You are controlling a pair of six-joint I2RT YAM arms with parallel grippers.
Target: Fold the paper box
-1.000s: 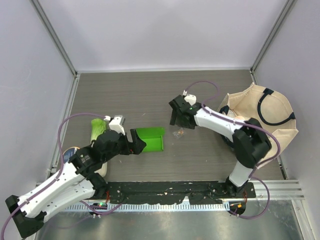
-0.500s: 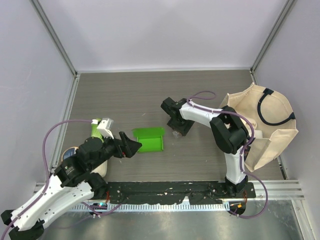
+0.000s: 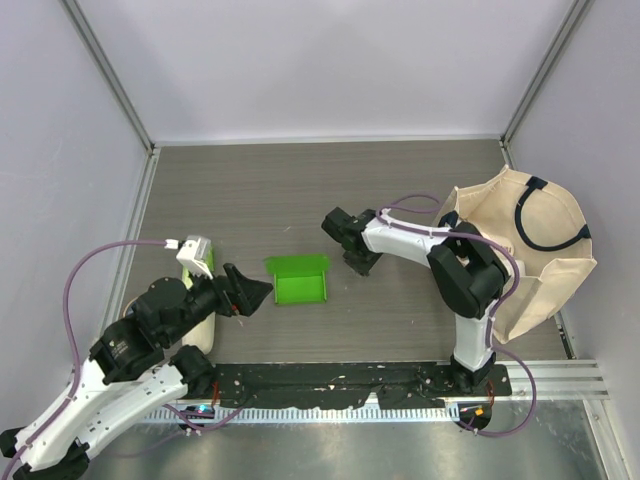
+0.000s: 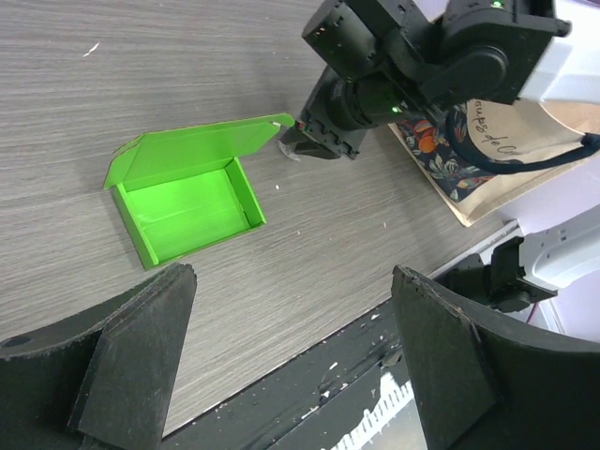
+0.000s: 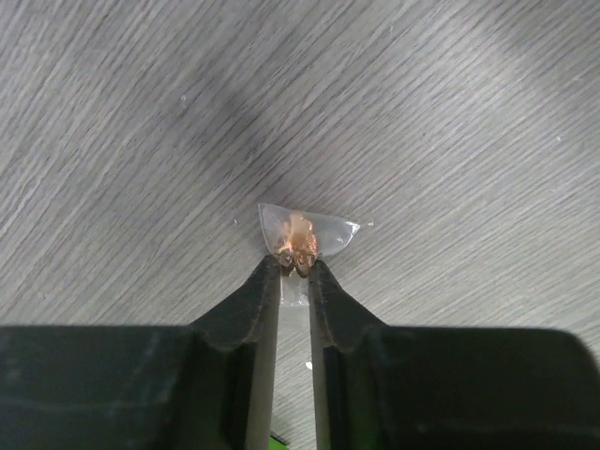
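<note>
Left hand (image 4: 291, 277): released, fingers spread wide, hovering over the grey wood-grain tabletop (image 3: 250, 190), holding nothing. Bright green thin-cardboard paper box (image 4: 187, 202): lying just ahead of that hand, apart from it; tray walls upright, lid flap open and leaning back. Right hand (image 5: 293, 267): beyond the box's far corner, clenched on a small clear plastic wrapper (image 5: 314, 230) with an amber piece inside, not on the box. Beige fabric tote bag (image 3: 520, 260): behind the right hand. Judged progress: tray formed; closing the lid appears left.
</note>
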